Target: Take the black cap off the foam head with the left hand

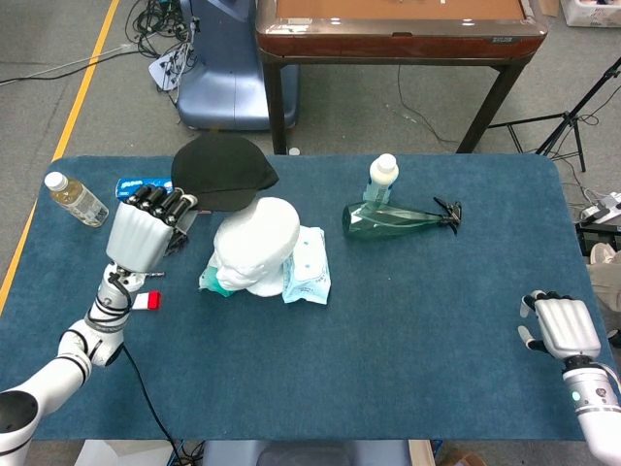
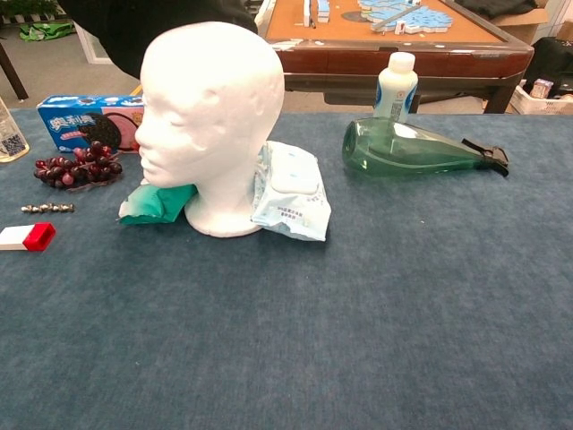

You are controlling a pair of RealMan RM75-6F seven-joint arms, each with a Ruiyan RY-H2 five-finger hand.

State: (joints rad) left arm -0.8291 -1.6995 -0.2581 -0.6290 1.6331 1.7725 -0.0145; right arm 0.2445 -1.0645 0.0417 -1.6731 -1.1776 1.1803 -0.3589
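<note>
The black cap (image 1: 222,172) is off the white foam head (image 1: 256,243) and hangs in the air up and to the left of it. My left hand (image 1: 144,229) grips the cap at its left edge. In the chest view the bare foam head (image 2: 208,107) faces left, and only the cap's lower part (image 2: 134,27) shows at the top left; the left hand is out of that view. My right hand (image 1: 560,326) hovers over the table's near right edge, fingers together, holding nothing.
Around the foam head lie a wet-wipes pack (image 1: 307,266), a green pouch (image 2: 152,202), grapes (image 2: 74,167), a blue cookie box (image 2: 85,119), a red-and-white item (image 1: 145,300) and a bottle (image 1: 76,199). A green spray bottle (image 1: 398,217) and white bottle (image 1: 381,179) sit further right.
</note>
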